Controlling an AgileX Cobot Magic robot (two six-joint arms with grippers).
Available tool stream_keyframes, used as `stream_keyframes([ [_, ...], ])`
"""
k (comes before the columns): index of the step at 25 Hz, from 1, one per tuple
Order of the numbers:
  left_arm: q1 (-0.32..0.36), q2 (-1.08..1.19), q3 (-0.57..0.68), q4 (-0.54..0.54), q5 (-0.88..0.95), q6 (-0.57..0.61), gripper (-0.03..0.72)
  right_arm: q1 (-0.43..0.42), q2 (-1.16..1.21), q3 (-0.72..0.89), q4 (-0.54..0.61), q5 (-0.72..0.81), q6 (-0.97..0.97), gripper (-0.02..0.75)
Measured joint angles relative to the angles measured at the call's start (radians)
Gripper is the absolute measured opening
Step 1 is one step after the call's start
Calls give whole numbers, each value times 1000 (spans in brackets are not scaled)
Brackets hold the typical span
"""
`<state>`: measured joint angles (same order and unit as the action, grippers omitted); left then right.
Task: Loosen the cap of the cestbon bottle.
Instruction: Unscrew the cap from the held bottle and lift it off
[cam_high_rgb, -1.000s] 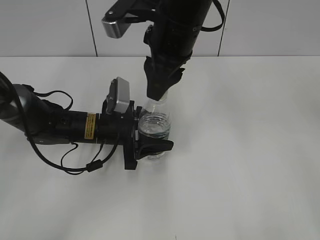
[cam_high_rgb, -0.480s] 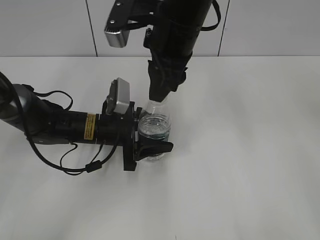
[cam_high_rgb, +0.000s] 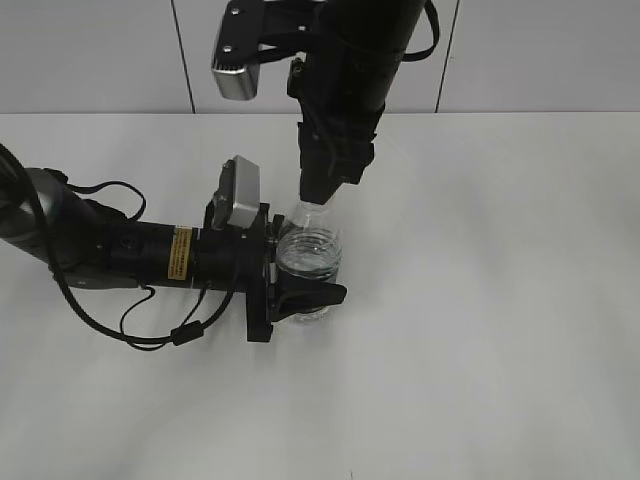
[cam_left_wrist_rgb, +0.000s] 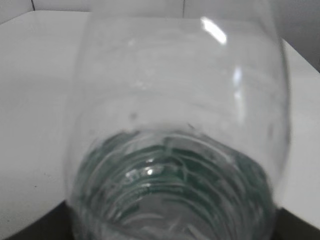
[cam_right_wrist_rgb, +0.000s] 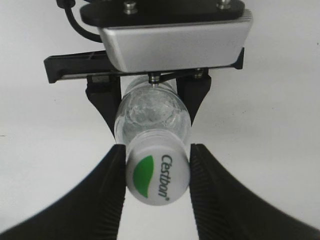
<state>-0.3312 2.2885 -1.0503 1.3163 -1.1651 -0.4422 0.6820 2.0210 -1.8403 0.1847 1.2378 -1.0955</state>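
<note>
Cap (cam_right_wrist_rgb: 157, 176) pinched between right claw (cam_right_wrist_rgb: 156, 170) fingers, seated on bottle (cam_high_rgb: 308, 262); left claw (cam_high_rgb: 300, 275) clamps body. Unscrewing twist left, by appearance.

A white table (cam_high_rgb: 500, 350) stands before a pale panelled wall (cam_high_rgb: 90, 55).
</note>
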Motion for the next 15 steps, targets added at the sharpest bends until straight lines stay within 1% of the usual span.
stream_keyframes([
  [15, 0, 0, 0, 4, 0, -1, 407, 0, 0, 0, 8, 0, -2, 314],
])
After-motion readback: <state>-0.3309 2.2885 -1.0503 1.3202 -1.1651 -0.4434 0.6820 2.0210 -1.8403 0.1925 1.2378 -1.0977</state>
